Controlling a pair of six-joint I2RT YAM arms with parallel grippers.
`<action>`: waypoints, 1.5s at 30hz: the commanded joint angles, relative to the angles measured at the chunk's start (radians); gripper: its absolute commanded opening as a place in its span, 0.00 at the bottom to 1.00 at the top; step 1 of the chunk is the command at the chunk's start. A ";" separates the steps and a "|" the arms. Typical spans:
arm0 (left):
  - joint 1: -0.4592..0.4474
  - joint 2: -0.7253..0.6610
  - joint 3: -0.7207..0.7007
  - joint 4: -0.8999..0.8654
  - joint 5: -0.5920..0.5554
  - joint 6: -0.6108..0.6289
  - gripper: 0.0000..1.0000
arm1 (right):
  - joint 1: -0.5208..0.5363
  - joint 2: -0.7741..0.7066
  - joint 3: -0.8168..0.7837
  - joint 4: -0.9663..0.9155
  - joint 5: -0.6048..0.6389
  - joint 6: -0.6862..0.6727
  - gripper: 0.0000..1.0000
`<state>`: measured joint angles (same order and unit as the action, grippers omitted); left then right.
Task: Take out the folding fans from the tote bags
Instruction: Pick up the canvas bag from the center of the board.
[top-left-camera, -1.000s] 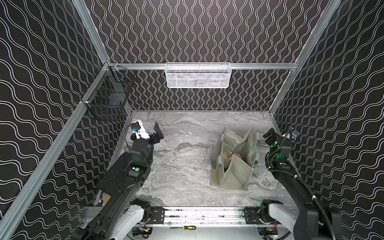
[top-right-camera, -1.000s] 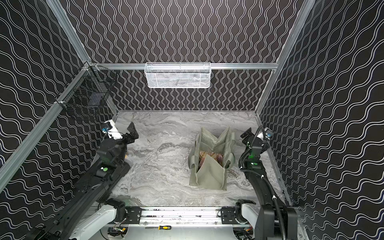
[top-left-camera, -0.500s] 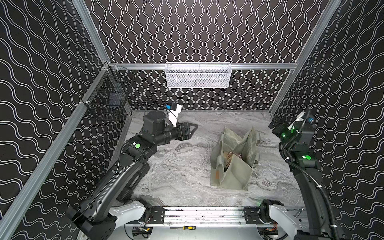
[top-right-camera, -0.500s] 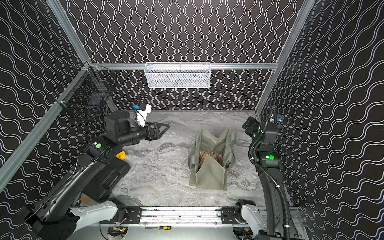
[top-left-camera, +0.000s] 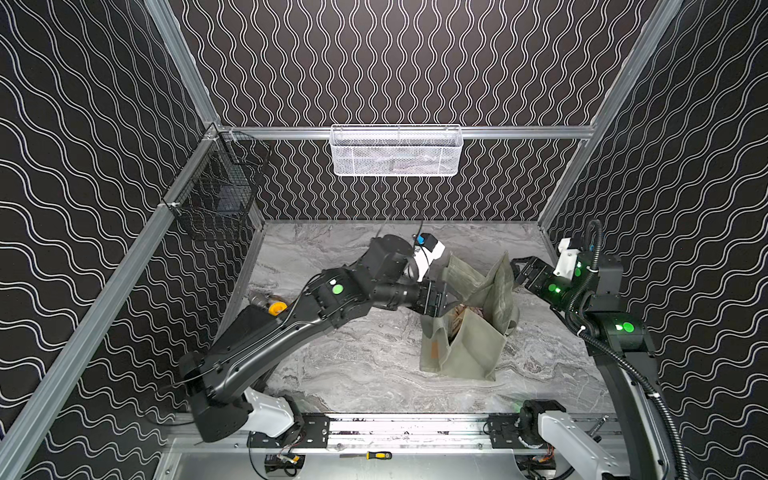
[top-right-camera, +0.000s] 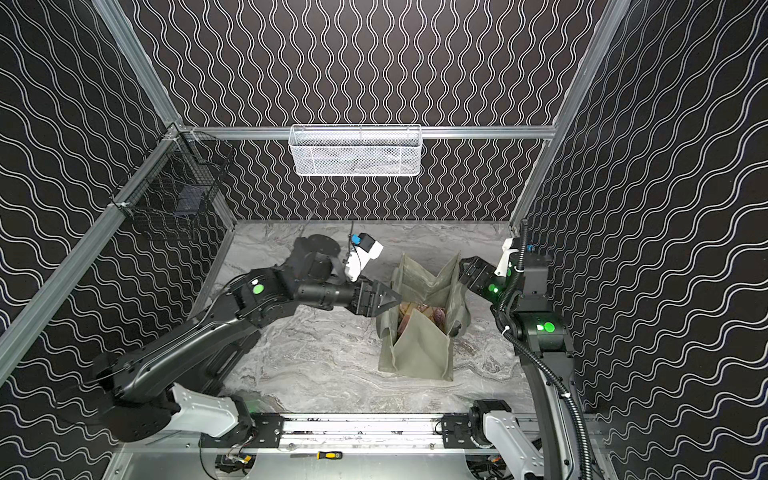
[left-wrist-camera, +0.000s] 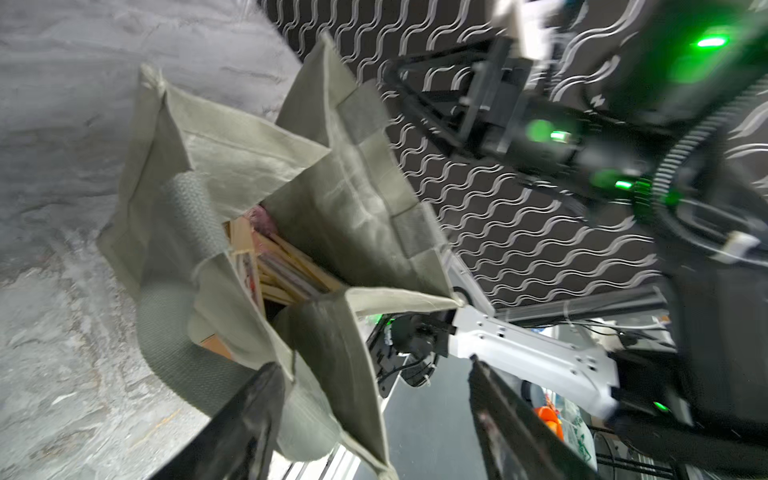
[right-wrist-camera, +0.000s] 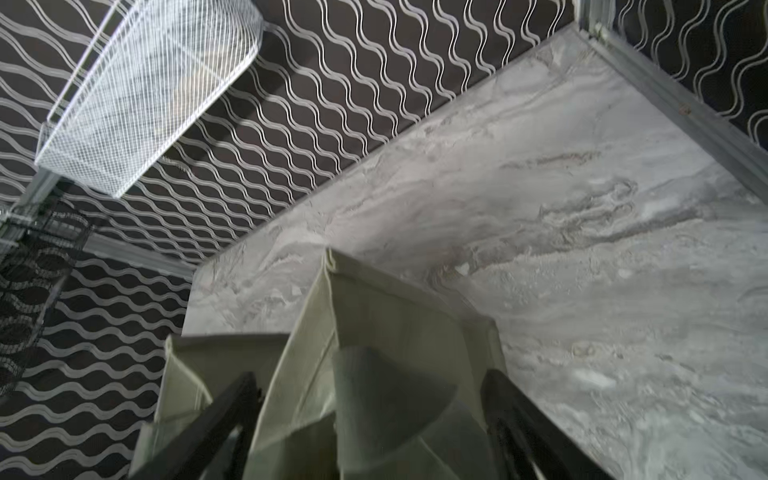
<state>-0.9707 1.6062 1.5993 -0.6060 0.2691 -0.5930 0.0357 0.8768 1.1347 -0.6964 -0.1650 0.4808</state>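
Observation:
The grey-green tote bag (top-left-camera: 469, 353) (top-right-camera: 419, 353) stands open on the marble table, right of centre. Light-wood folding fans (top-left-camera: 460, 318) (top-right-camera: 415, 312) lie bundled inside it; in the left wrist view the fans (left-wrist-camera: 282, 266) show pink and dark parts. My left gripper (top-left-camera: 451, 301) (left-wrist-camera: 374, 415) is open at the bag's left rim, with a fabric wall (left-wrist-camera: 332, 365) between its jaws. Over the bag's far-right corner my right gripper (top-left-camera: 517, 270) (right-wrist-camera: 370, 415) is also open, a bag wall (right-wrist-camera: 374, 316) and a strap (right-wrist-camera: 382, 386) between its jaws.
A white mesh basket (top-left-camera: 395, 151) hangs on the back rail. A black wire basket (top-left-camera: 216, 195) hangs on the left wall. A small orange-capped item (top-left-camera: 274, 307) lies by the left wall. A screwdriver (top-left-camera: 370, 456) rests on the front frame.
Both arms have come from the side walls to the bag. The left arm swung right across the table; the right reached over the far-right corner. Both sets of jaws narrowed slightly.

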 joint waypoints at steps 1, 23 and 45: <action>-0.027 0.060 0.046 -0.042 -0.062 0.034 0.73 | 0.002 0.001 0.015 -0.080 -0.081 -0.034 0.83; -0.039 0.115 0.223 -0.220 -0.232 0.124 0.69 | 0.041 0.049 -0.058 -0.100 -0.145 -0.074 0.62; -0.039 0.277 0.248 -0.262 -0.319 0.119 0.66 | 0.049 0.042 -0.070 -0.106 -0.177 -0.090 0.06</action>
<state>-1.0088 1.8725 1.8454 -0.8719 -0.0254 -0.4911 0.0822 0.9203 1.0672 -0.8066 -0.3229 0.3996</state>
